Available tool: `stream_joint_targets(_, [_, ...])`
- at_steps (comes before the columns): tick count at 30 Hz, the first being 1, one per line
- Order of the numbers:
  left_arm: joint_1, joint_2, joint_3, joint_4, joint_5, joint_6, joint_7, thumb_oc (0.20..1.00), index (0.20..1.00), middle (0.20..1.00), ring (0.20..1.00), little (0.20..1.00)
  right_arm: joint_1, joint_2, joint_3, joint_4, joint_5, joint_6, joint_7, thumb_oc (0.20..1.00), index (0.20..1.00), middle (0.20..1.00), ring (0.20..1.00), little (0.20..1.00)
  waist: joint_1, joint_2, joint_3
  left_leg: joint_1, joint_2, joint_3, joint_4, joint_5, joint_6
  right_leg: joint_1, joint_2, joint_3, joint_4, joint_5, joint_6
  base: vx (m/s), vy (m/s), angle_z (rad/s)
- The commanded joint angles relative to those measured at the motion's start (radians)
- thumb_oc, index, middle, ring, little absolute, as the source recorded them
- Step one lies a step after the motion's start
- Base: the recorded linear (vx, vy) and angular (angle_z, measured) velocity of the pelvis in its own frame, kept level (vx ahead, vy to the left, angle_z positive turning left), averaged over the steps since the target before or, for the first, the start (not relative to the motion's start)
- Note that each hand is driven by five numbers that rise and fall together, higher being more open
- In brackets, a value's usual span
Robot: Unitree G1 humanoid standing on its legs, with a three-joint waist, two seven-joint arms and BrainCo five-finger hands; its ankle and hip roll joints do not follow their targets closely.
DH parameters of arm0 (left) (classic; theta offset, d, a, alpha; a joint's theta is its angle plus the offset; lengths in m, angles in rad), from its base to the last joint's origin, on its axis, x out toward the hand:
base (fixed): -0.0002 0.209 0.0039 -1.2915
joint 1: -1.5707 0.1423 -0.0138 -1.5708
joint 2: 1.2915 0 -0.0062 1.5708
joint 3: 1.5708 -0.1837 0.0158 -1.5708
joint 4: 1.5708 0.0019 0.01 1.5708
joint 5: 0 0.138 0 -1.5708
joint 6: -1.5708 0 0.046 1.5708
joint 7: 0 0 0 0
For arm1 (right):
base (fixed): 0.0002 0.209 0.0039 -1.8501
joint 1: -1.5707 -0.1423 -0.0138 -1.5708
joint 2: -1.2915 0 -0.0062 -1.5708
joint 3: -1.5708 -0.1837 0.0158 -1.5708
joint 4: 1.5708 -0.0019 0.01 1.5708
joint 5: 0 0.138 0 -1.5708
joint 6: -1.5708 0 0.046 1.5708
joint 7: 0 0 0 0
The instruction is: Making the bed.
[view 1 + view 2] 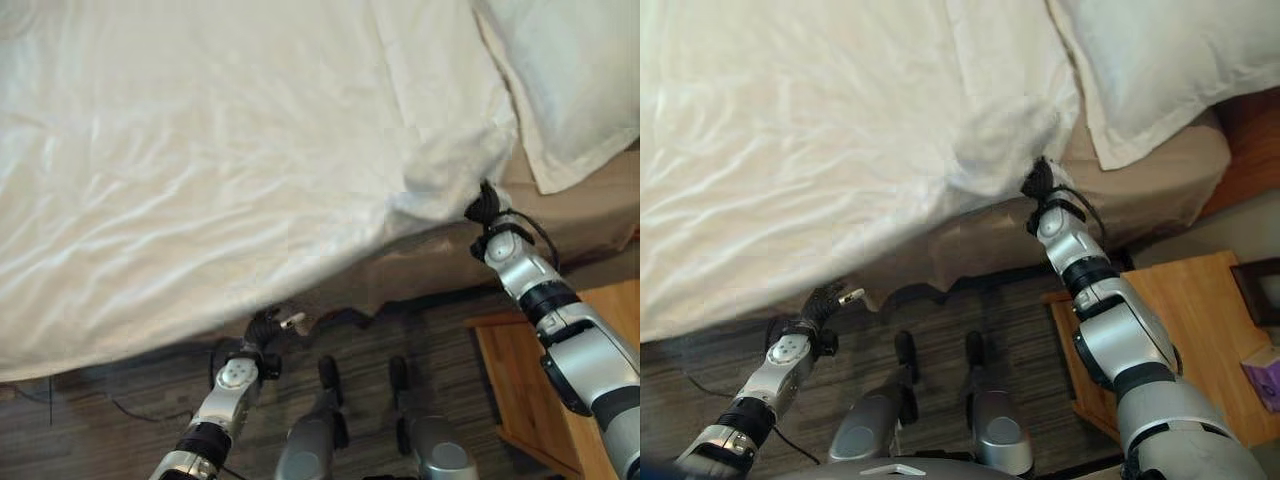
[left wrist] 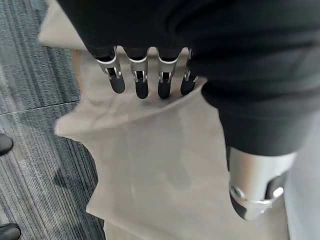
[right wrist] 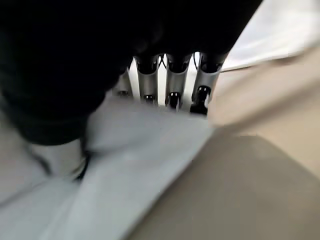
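Right robot hand point(image 1: 487, 211) pinches the sheet point(image 1: 200, 180) corner; it's soft and slippery, so I'd grip hems. Left robot hand point(image 2: 145, 82) hangs open.

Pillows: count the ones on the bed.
1. The pillow lies at the head of the bed, beyond the right hand; others may lie outside the views.

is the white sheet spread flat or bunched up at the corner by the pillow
Bunched. The white sheet lies spread but rumples at the corner where the right hand meets it, beside the pillow.
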Motion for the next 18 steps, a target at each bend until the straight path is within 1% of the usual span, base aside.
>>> stream_joint_targets(1, [-0.022, -0.031, -0.030, 0.078, 0.045, -0.022, -0.013, 1.000, 1.000, 1.000, 1.000, 1.000, 0.048, -0.057, 0.017, 0.128, 0.005, 0.013, 0.016, 1.000, 1.000, 1.000, 1.000, 1.000, -0.030, -0.011, -0.113, 0.079, 0.037, 0.033, 0.006, -0.134, -0.056, -0.064, -0.097, 0.046, 0.012, -0.090, 0.063, 0.00, -0.029, -0.17])
stream_joint_targets(4, [-0.030, -0.044, -0.034, 0.114, 0.049, -0.019, -0.022, 1.000, 1.000, 1.000, 1.000, 1.000, 0.071, -0.082, -0.002, 0.190, 0.008, 0.018, 0.034, 1.000, 1.000, 1.000, 1.000, 1.000, -0.046, 0.003, -0.117, 0.088, 0.037, 0.047, 0.006, -0.136, -0.058, -0.064, -0.096, 0.056, 0.012, -0.091, 0.064, 0.00, -0.009, -0.20])
stream_joint_targets(9, [-0.038, -0.055, -0.034, 0.136, 0.057, -0.020, -0.031, 1.000, 1.000, 1.000, 1.000, 1.000, 0.096, -0.136, -0.034, 0.301, -0.005, 0.040, 0.056, 1.000, 1.000, 1.000, 1.000, 1.000, -0.062, 0.012, -0.125, 0.095, 0.041, 0.058, 0.006, -0.139, -0.060, -0.064, -0.096, 0.059, 0.012, -0.094, 0.066, 0.01, -0.001, -0.13])
stream_joint_targets(11, [-0.028, -0.054, -0.033, 0.130, 0.057, -0.016, -0.039, 1.000, 1.000, 1.000, 1.000, 1.000, 0.126, -0.155, -0.061, 0.373, -0.018, 0.065, 0.073, 1.000, 1.000, 1.000, 1.000, 1.000, -0.061, 0.011, -0.131, 0.097, 0.045, 0.056, 0.006, -0.139, -0.061, -0.060, -0.096, 0.053, 0.012, -0.097, 0.066, 0.02, -0.017, -0.09])
stream_joint_targets(13, [-0.016, -0.054, -0.033, 0.122, 0.056, -0.012, -0.043, 1.000, 1.000, 1.000, 1.000, 1.000, 0.152, -0.160, -0.085, 0.403, -0.016, 0.076, 0.077, 1.000, 1.000, 1.000, 1.000, 1.000, -0.058, 0.009, -0.136, 0.100, 0.047, 0.053, 0.006, -0.140, -0.061, -0.055, -0.096, 0.048, 0.012, -0.100, 0.066, 0.03, -0.027, -0.03])
stream_joint_targets(14, [0.004, -0.058, -0.032, 0.110, 0.054, -0.003, -0.051, 1.000, 1.000, 1.000, 1.000, 1.000, 0.196, -0.161, -0.131, 0.456, -0.008, 0.099, 0.086, 1.000, 1.000, 1.000, 1.000, 1.000, -0.053, 0.005, -0.143, 0.102, 0.049, 0.048, 0.006, -0.139, -0.060, -0.046, -0.096, 0.039, 0.012, -0.104, 0.065, 0.04, -0.035, 0.00])
stream_joint_targets(15, [0.005, -0.057, -0.033, 0.109, 0.054, -0.003, -0.051, 1.000, 1.000, 1.000, 1.000, 1.000, 0.197, -0.161, -0.132, 0.456, -0.008, 0.098, 0.086, 1.000, 1.000, 1.000, 1.000, 1.000, -0.053, 0.004, -0.144, 0.102, 0.049, 0.047, 0.006, -0.140, -0.060, -0.046, -0.096, 0.038, 0.012, -0.104, 0.065, 0.02, -0.038, 0.02])
stream_joint_targets(18, [0.046, -0.056, -0.029, 0.087, 0.061, 0.017, -0.072, 1.000, 1.000, 1.000, 1.000, 1.000, 0.277, -0.170, -0.175, 0.517, -0.038, 0.127, 0.118, 1.000, 1.000, 1.000, 1.000, 1.000, -0.038, -0.010, -0.157, 0.112, 0.055, 0.036, 0.006, -0.142, -0.058, -0.023, -0.096, 0.019, 0.012, -0.112, 0.063, 0.03, -0.038, 0.07])
